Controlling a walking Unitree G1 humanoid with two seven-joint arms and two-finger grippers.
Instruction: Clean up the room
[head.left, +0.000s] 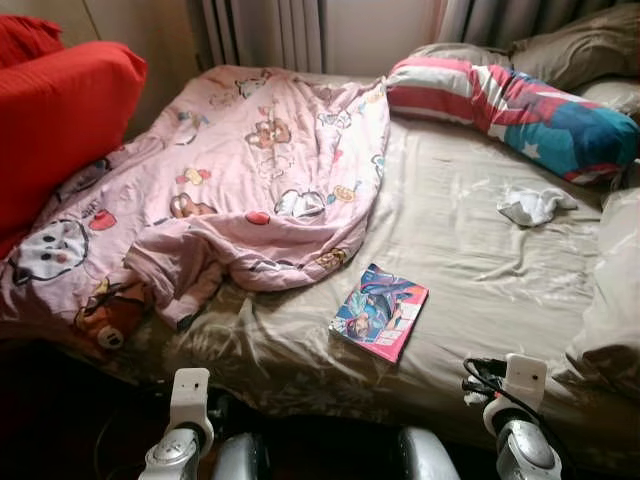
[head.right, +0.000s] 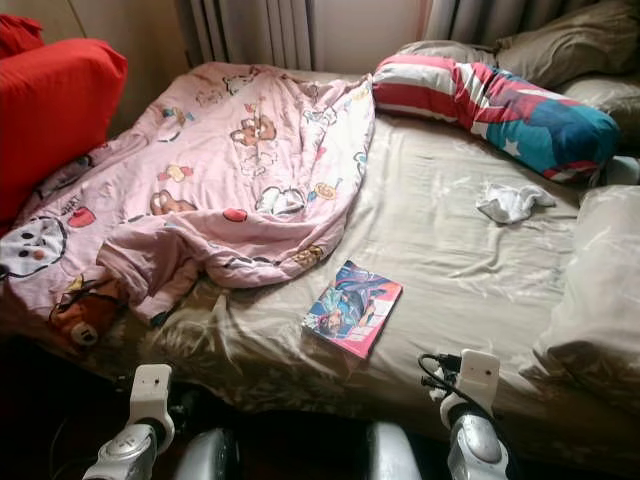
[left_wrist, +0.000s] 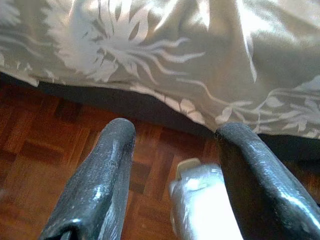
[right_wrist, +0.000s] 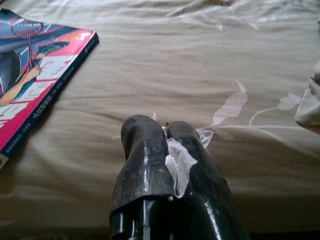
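The right gripper (right_wrist: 167, 142) sits low at the bed's near edge, fingers pinched tight on a thin white scrap (right_wrist: 179, 162), tissue or plastic wrap as far as I can tell. The left gripper (left_wrist: 172, 135) hangs spread over the wooden floor (left_wrist: 35, 150). That scrap seems ready for binning; next come the comic book (head.left: 380, 311) and crumpled white cloth (head.left: 533, 204) on the beige sheet (head.left: 450, 230), each needing a reach forward.

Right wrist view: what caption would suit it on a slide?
Right gripper shut on a scrap of white tissue above the beige bedsheet, a magazine lying nearby.
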